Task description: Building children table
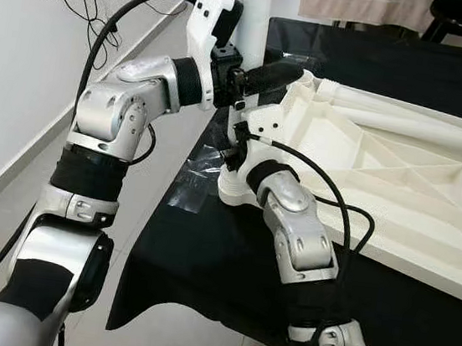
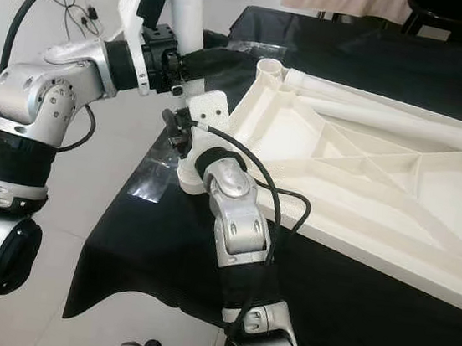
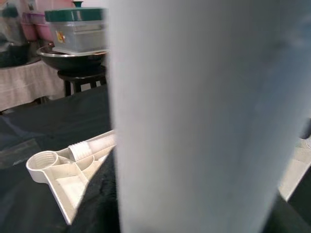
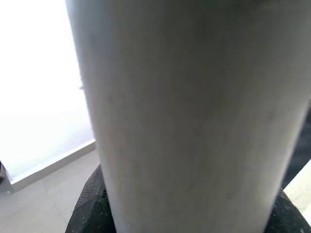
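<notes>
**A:** What are you seeing of the room?

**B:** I'm looking down at a table under a black cloth, standing on a pale tiled floor beside a white wall with black cables hanging on it. Lying across the cloth is the biggest piece, the white plastic tabletop, turned underside up with its ribs showing. Loose white legs are lying along its far edge.

**A:** And the leg you're working on?

**B:** A white leg is standing upright at the tabletop's near-left corner, rising out of the top of the head views. My left gripper is reaching in from the left at the level of the leg, its black fingers lying against it. My right gripper is coming up from below, just under the left one, at the corner by the leg's base. I'm not able to tell whether either pair of fingers is spread or pinching; the leg and the wrists are hiding them.

**A:** Are the wrist cameras adding anything?

**B:** The left wrist view is showing the leg close up and, past it, a threaded round socket on another corner, plus a stool carrying a dark bowl and a green-lidded container. The right wrist view is giving me the leg against bright wall and floor.
</notes>
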Tool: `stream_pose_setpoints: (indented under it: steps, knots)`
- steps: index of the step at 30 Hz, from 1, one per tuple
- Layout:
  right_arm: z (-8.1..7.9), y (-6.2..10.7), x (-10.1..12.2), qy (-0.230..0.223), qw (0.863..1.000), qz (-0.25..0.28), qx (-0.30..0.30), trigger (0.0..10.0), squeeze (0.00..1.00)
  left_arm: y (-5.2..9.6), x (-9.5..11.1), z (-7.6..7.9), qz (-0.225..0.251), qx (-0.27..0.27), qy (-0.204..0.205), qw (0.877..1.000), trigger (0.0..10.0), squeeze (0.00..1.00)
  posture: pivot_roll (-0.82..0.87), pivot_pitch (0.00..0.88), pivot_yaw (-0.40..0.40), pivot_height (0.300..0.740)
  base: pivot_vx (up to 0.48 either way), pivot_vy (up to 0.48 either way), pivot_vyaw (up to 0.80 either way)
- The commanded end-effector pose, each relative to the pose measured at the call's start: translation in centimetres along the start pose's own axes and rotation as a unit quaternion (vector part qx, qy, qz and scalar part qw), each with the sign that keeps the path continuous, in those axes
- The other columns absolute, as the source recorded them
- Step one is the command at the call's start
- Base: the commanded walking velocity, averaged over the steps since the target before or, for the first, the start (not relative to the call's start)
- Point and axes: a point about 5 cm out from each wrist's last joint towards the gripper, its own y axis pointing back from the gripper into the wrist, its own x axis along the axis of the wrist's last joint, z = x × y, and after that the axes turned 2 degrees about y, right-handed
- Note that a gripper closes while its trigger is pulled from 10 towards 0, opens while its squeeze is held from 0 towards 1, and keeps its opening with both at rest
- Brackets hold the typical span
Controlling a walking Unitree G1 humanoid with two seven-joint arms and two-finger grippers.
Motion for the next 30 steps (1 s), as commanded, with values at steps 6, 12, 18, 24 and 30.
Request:
stream_pose_setpoints:
  steps: [6,12,18,24,30]
  knots:
    - [2.1,-1.6,1.3,-0.023,0.992,0.014,0.121,10.0,1.0,-2.3,0.3,3.3,-0.006,-0.117,-0.008,0.993,0.0,0.0,0.01,0.171,0.086,0.74,0.0,0.0,0.0]
    - [2.5,-1.0,2.4,0.043,0.94,0.03,0.336,10.0,0.0,-2.3,0.2,3.5,-0.009,-0.122,-0.011,0.992,0.0,0.0,0.02,0.17,0.085,0.74,0.0,0.0,0.0]
    - [3.0,-1.9,1.8,0.04,0.926,-0.006,0.376,10.0,0.0,-2.3,0.3,3.7,-0.009,-0.126,-0.013,0.992,0.0,0.0,0.04,0.179,0.089,0.74,0.0,0.0,0.0]
    - [2.7,-2.4,0.7,-0.004,0.911,-0.027,0.41,0.0,0.0,-2.3,0.4,4.0,-0.011,-0.13,-0.018,0.991,0.0,0.0,0.05,0.188,0.087,0.74,0.0,0.0,0.0]
    - [2.7,-2.6,0.3,-0.014,0.909,-0.027,0.415,0.0,0.0,-2.3,0.3,4.1,-0.018,-0.138,-0.028,0.99,0.0,0.0,0.06,0.194,0.089,0.74,0.0,0.0,0.0]
